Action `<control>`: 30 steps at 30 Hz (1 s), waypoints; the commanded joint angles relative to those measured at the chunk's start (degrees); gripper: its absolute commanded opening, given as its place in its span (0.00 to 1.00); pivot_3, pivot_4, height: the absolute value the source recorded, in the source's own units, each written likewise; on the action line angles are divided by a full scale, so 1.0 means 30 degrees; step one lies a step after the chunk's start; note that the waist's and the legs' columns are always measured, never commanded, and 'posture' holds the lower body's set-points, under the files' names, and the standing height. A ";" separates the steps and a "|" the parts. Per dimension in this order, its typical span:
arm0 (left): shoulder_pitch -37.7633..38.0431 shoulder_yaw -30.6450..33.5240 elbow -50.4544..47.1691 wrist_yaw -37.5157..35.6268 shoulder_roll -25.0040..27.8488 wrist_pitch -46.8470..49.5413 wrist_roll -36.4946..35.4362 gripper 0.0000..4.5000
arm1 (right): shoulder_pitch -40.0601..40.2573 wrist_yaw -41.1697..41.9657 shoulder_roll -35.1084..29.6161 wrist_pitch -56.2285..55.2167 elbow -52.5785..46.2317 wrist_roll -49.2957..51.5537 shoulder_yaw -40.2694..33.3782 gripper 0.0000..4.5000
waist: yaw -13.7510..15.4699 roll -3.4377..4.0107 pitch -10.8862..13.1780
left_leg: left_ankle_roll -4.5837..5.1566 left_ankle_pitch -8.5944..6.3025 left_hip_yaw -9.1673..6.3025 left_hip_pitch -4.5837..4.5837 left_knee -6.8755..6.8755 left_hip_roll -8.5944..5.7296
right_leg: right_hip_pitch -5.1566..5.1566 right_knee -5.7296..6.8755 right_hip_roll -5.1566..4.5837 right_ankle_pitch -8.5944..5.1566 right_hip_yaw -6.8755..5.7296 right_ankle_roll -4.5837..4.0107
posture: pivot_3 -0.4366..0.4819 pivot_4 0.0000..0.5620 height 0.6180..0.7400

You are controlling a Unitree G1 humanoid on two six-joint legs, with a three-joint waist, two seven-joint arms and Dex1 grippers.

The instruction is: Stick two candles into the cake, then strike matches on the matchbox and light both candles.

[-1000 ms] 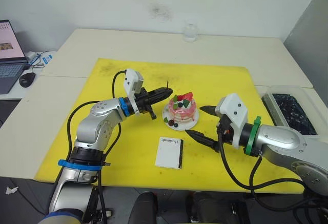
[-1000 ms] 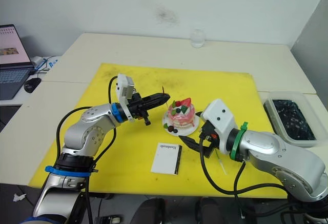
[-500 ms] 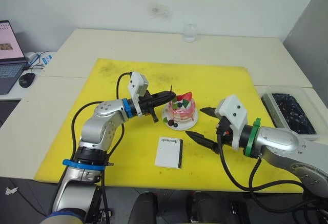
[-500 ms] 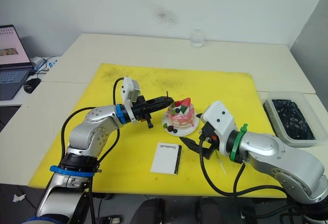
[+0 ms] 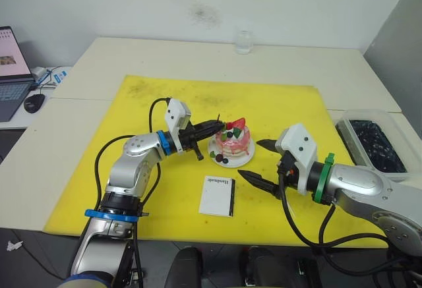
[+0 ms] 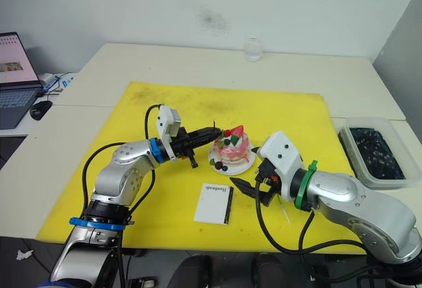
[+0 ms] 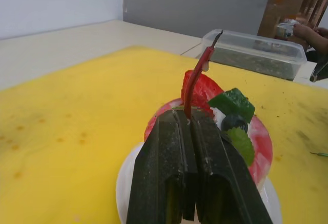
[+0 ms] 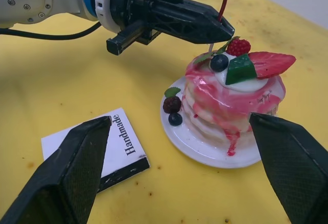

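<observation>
Left eye view: the left tool (image 5: 217,127), fingers pressed together on the red candle (image 5: 218,118), reaches from the robot's left to the near-left edge of the cake (image 5: 233,139), which sits on its white plate (image 5: 224,159) on the yellow mat (image 5: 277,107) covering the tabletop (image 5: 165,54); the candle stands roughly upright at the cake's rim. The right tool (image 5: 258,161), fingers spread wide and holding nothing, rests just to the right of the cake. The matchbox (image 5: 218,196) lies flat on the mat in front of the plate, apart from it. Right eye view: a thin pale stick (image 6: 283,209), possibly the green candle, lies on the mat beside the right arm; a clear bin (image 6: 369,149) of dark contents stands off the mat on the right, a glass jar (image 6: 251,49) at the far edge, and a laptop (image 6: 13,60) at far left. Left wrist view: the two black fingers (image 7: 164,162) clamp the candle low on its shaft, its wick end raised before the strawberry (image 7: 205,90). Right wrist view: the two fingers (image 8: 77,162) stand far apart, framing the cake, plate and matchbox, with the white lower end of the candle reaching into the edge of the cake's top.
</observation>
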 commanded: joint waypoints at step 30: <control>0.1690 0.2205 -0.3918 -0.0288 0.2643 0.1427 -0.0635 0.99 | 0.0837 0.0143 0.0995 -0.0509 -0.1059 -0.0187 -0.2472 1.00 | -0.0035 0.0000 -0.0007 | 0.0001 0.0001 -0.0007 0.0040 0.0009 0.0005 | 0.0039 0.0011 -0.0002 0.0005 0.0001 0.0007 | 0.48 0.27 1.00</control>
